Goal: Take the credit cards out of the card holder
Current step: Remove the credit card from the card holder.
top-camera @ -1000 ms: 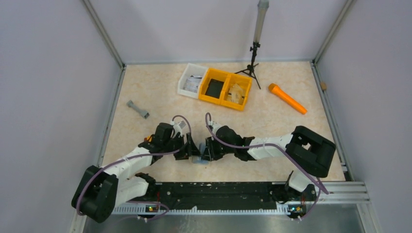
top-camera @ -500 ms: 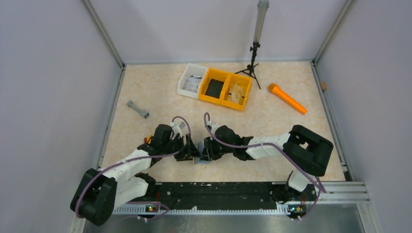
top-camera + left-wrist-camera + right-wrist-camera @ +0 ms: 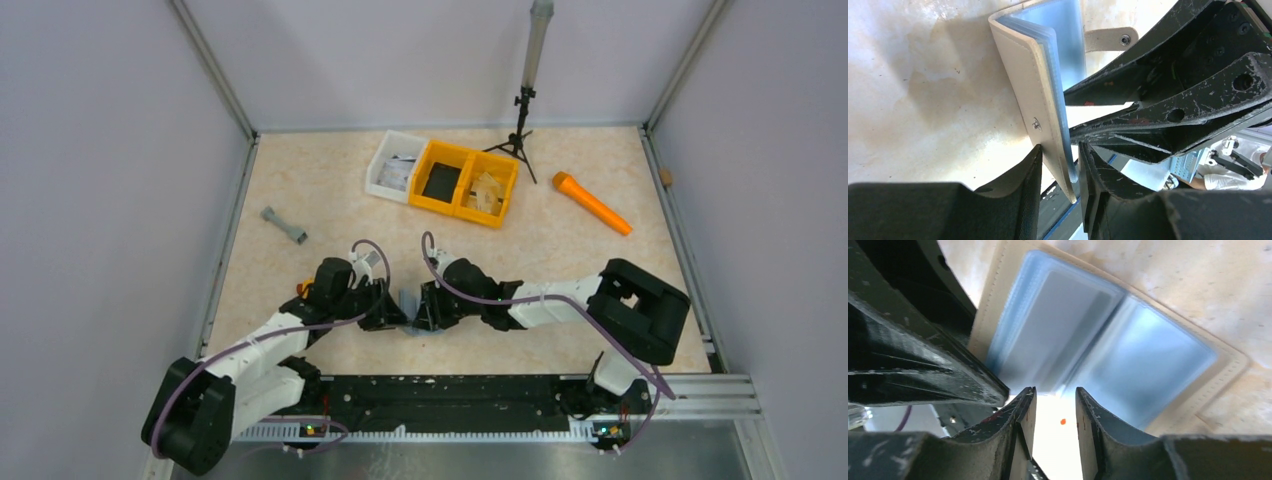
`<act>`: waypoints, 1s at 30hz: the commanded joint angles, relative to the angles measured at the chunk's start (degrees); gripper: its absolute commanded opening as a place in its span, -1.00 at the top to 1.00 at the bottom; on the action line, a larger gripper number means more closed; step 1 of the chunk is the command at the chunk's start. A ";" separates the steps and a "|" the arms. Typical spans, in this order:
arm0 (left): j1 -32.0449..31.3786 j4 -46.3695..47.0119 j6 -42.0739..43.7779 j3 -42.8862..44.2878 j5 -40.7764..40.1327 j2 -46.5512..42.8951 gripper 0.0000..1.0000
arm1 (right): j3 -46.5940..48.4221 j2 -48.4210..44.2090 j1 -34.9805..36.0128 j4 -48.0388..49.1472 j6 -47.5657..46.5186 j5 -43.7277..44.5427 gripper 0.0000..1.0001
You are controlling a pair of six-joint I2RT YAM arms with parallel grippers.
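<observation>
Here, the left hand clamps the beige cover of the half-open card holder; the right hand is at its pale-blue sleeves.

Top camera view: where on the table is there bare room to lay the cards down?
Bare table lies between the right arm and the orange tool. More lies between the grey dumbbell-shaped piece and the white bin. Crowded: the near middle, where the left gripper and right gripper meet at the card holder, and by the yellow bins.
</observation>
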 commanded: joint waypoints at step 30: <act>-0.06 -1.37 1.08 3.01 -1.00 -3.86 0.21 | 0.41 -3.80 0.33 -11.11 -4.89 9.92 0.40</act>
